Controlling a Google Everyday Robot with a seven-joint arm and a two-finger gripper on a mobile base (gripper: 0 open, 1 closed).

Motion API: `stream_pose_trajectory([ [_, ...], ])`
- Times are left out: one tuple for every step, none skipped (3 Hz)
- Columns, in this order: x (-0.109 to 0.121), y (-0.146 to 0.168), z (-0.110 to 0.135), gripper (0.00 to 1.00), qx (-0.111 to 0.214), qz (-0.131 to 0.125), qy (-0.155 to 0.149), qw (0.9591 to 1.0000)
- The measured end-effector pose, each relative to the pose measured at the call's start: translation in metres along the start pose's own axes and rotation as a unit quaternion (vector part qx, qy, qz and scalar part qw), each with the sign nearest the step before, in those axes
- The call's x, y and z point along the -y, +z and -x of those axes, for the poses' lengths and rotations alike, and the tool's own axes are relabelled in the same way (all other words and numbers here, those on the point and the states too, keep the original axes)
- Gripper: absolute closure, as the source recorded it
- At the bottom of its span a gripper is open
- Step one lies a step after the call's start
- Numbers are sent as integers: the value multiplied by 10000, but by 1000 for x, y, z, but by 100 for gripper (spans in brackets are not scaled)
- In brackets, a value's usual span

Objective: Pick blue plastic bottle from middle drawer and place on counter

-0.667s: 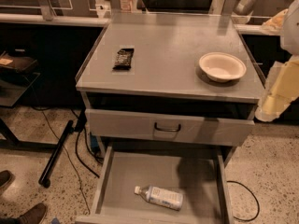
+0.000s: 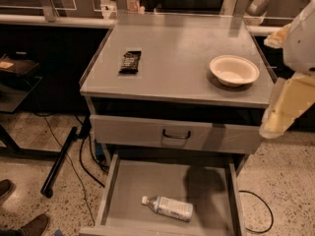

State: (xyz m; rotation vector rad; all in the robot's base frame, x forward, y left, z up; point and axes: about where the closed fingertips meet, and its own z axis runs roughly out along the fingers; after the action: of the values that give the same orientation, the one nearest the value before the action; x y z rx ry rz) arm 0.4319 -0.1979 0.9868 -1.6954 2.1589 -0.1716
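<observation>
Broadly, the flat grey metal counter (image 2: 182, 58) lies left of the gripper (image 2: 283, 112), which is wide open. Below-left, the shallow middle drawer (image 2: 197, 181) stands open, and the clear blue plastic bottle (image 2: 170, 208) lies along its floor, cap leftward.

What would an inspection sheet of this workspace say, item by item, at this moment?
Surface: counter, grey metal, carries two things.
Job's things: blue plastic bottle lies on its side in the open middle drawer, near its front.
Clutter: bowl right, dark packet left, both on the counter.
Gripper: gripper at right edge, beside the counter's front corner, apart from the bottle.
Cables: black cables on the floor.
Surroundings: shoes lower left.
</observation>
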Motion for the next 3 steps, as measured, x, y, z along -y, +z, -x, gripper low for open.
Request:
stream_pose_trajectory([
  [-21,35,14,0,202,120,-88,9997],
  [-35,77,29,0,263,243,-155,9992],
  [-35,77,29,0,263,243,-155,9992],
])
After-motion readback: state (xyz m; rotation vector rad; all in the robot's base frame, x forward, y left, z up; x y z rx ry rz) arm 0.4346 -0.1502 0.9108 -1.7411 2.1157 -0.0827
